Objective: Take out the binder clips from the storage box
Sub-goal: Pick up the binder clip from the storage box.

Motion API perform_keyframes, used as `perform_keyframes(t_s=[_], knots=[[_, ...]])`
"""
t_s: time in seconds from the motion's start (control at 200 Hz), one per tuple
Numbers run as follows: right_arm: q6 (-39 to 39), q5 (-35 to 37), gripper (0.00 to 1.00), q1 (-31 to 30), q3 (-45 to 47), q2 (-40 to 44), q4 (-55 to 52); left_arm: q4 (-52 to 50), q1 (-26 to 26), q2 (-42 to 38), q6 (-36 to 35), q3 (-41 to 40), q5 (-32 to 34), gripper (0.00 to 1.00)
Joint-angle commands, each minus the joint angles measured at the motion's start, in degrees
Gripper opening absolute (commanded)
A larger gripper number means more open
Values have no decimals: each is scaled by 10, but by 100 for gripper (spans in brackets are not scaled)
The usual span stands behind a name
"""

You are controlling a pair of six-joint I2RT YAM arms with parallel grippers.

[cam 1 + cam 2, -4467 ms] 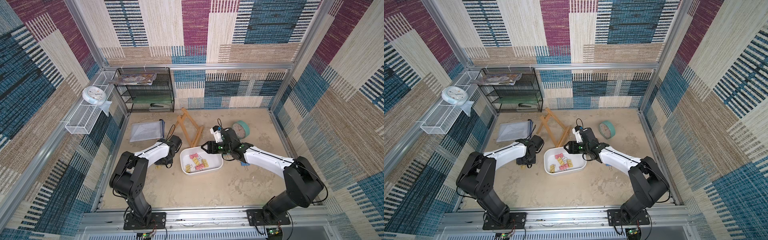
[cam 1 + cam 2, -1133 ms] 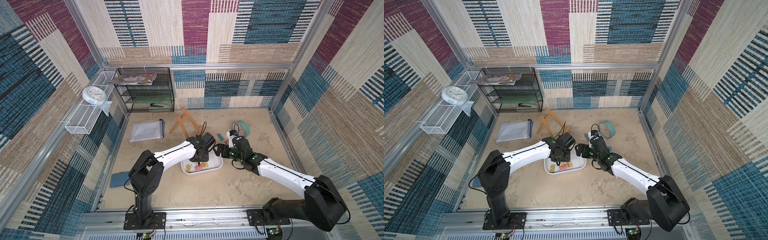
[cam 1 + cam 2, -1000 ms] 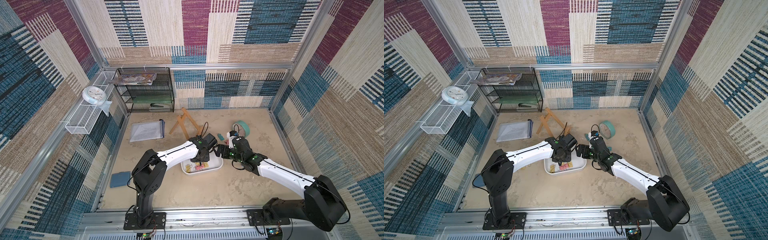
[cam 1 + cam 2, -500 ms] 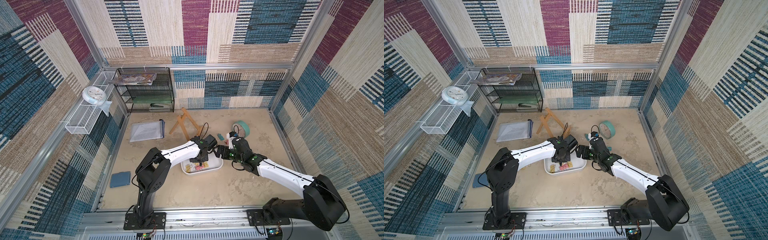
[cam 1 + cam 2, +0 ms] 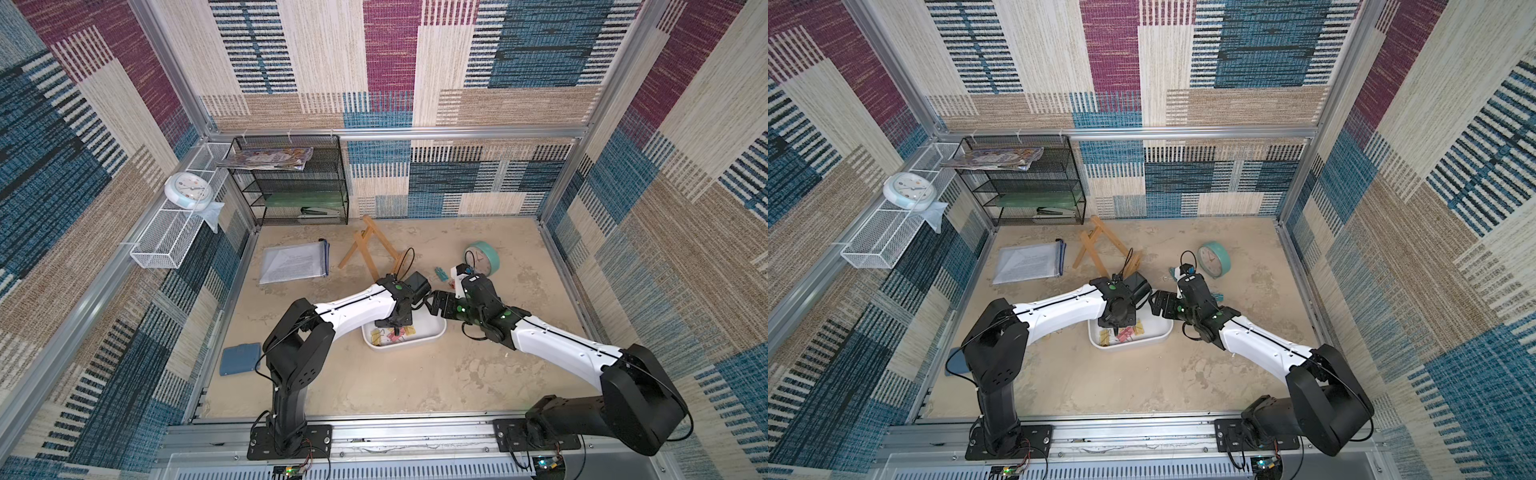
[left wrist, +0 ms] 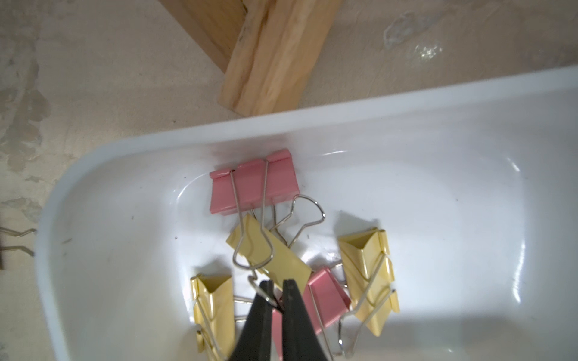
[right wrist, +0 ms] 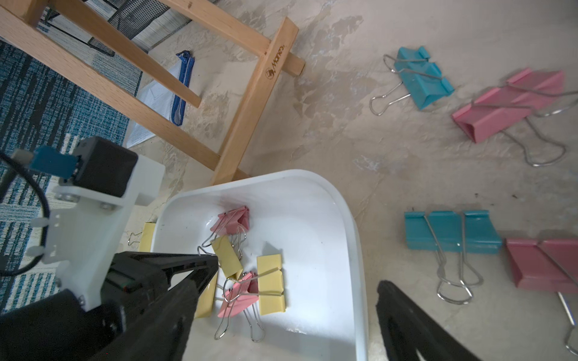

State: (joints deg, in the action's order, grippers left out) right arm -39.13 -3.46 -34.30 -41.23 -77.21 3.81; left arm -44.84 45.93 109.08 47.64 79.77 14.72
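step: pick from storage box (image 6: 312, 117) | left claw (image 6: 275, 289) pinched nearly shut on binder clip handle (image 6: 253, 280) | right claw (image 7: 297, 272) held wide, empty | next: clip to be lifted out onto table (image 7: 375, 156)

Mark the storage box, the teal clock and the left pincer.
storage box (image 6: 406, 98): left wrist view, on its white rim.
teal clock (image 5: 1213, 259): in a top view, on its face.
left pincer (image 6: 277, 283): left wrist view, midway between its fingertips.

Binder clips (image 6: 253, 184) in storage box (image 6: 406, 101)
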Motion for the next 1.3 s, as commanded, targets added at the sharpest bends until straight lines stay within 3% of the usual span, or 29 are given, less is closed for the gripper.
perform_keyframes(t_s=[0.0,0.356,0.766,1.067,1.197,1.292], knots=[[8,-8,94,0,-11,-6,4,-10,0,-3,-5,-4,5,18],[13,-11,94,0,-18,-18,-5,-14,-2,23,4,26,37,28],[13,-11,94,0,-14,-14,-6,-21,-1,36,14,22,50,23],[10,-15,94,0,-14,-22,0,-20,-1,10,6,19,67,35],[12,-18,94,0,-15,-25,-1,-21,-3,24,4,23,72,35],[12,-16,94,0,-15,-24,-2,-21,-3,35,4,26,65,29]])
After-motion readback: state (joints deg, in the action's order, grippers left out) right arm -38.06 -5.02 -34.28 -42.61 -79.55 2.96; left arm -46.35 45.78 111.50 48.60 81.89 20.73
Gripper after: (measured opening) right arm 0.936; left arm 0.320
